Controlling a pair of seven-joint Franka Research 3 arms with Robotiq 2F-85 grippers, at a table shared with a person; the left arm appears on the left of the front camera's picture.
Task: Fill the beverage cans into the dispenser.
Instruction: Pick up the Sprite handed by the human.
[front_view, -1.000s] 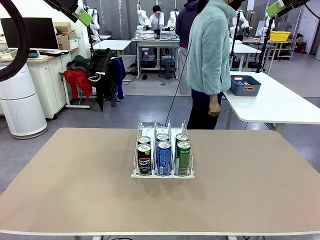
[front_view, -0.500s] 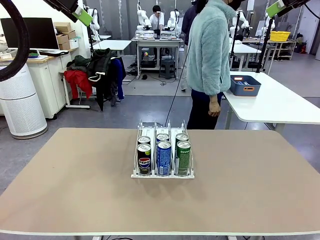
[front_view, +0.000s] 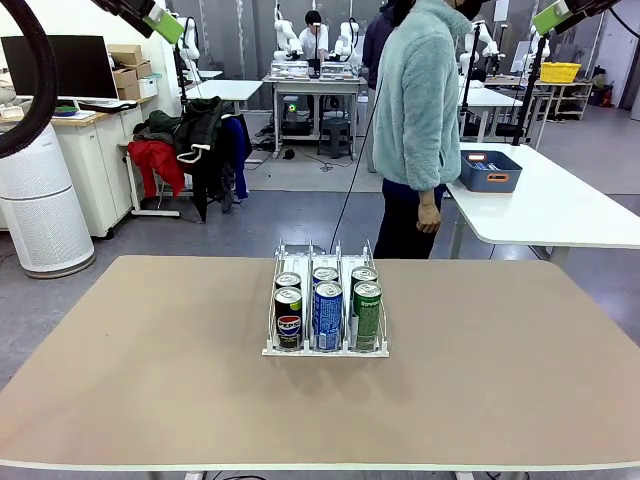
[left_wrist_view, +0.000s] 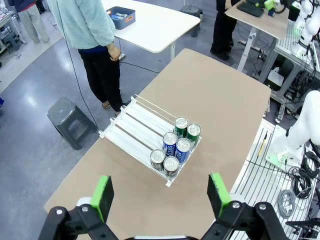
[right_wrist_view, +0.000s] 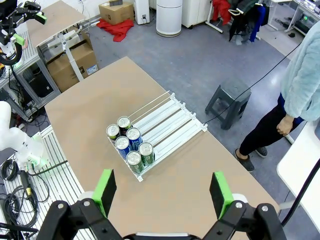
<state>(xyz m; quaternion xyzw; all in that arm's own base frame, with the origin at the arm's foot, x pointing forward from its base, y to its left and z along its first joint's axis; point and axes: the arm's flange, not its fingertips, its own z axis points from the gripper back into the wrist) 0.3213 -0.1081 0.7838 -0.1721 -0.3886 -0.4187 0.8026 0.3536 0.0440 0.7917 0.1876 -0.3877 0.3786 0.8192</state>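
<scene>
**Figure.** The dispenser (front_view: 325, 351) sat at the middle of the tabletop's far edge, its 3 lanes running from the robot's edge toward the far edge. 6 cans (front_view: 328, 315) stood upright in it, 2 per lane, packed at the lane ends nearest the robot's edge; the front row was black, blue and green. The left gripper (left_wrist_view: 160, 194) and right gripper (right_wrist_view: 163, 192) hung high above the tabletop, jaws spread wide, grasping nothing. Judged handling: the smooth, slim aluminium walls were probably slippery and would dent under a hard squeeze. A level grip across the mid-body would suit best, since tall cans tip easily.
</scene>
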